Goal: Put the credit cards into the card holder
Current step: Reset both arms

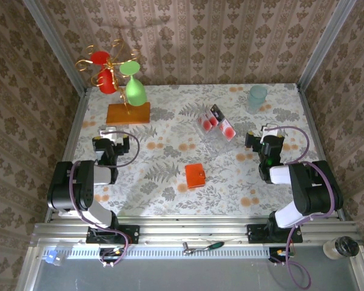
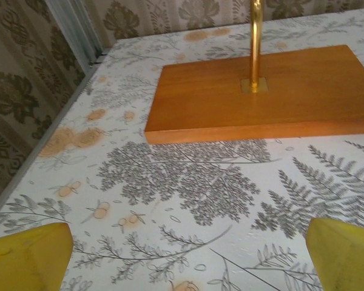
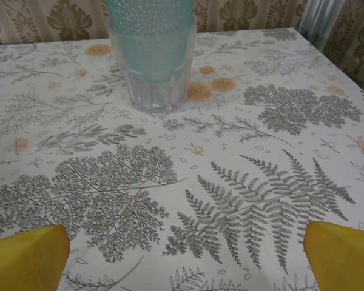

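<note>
Fern-printed tabletop [image 1: 158,194] spans our workspace, with our left gripper [image 2: 182,254] and right gripper [image 3: 182,254] spread wide and empty at its sides, likely so the folded orange-red square card holder [image 1: 195,175] mid-table and the thin black-and-pink credit cards [image 1: 216,124] beyond it lie unobstructed.

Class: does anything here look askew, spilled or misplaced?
Beyond the card holder, the credit cards stand in a clear plastic case. The card holder sits slightly skewed. Nothing looks spilled or damaged.

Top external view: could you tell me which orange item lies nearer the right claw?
The small square card holder mid-table is nearer the right claw; the larger orange block bears the gold stand.
</note>
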Motion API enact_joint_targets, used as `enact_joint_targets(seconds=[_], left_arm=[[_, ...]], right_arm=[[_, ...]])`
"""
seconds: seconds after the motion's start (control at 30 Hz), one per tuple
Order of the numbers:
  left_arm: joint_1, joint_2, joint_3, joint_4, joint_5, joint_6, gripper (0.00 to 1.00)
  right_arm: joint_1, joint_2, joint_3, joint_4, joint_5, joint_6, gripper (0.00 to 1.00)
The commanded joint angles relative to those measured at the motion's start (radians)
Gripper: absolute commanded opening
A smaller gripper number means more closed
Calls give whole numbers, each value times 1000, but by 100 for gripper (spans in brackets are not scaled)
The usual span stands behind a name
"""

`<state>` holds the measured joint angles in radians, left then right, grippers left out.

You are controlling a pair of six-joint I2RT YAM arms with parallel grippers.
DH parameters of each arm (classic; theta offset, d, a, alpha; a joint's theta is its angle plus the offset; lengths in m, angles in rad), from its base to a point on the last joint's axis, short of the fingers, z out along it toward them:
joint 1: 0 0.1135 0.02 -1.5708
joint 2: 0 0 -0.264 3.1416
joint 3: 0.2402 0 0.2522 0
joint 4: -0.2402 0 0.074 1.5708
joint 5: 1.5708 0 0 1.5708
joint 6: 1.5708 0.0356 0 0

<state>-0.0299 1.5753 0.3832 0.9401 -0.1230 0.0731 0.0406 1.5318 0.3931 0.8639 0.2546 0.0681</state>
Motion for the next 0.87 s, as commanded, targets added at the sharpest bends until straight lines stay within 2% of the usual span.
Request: enact_joint_targets(seconds=[0.0, 0.23, 0.4, 0.83], left_arm=[[4, -16, 11, -26, 41, -21, 100], [-1, -17, 7, -13, 30, -16, 100], [-57, -8, -29, 71, -90, 14, 100], [-50, -11, -22, 50, -91, 2, 100]], right_arm=[[-4, 4, 13, -1, -23, 9, 100], [22, -2, -6, 31, 18, -11, 100], [18, 1, 0, 20, 4, -8, 100], [7, -2, 1, 15, -21, -5, 100]])
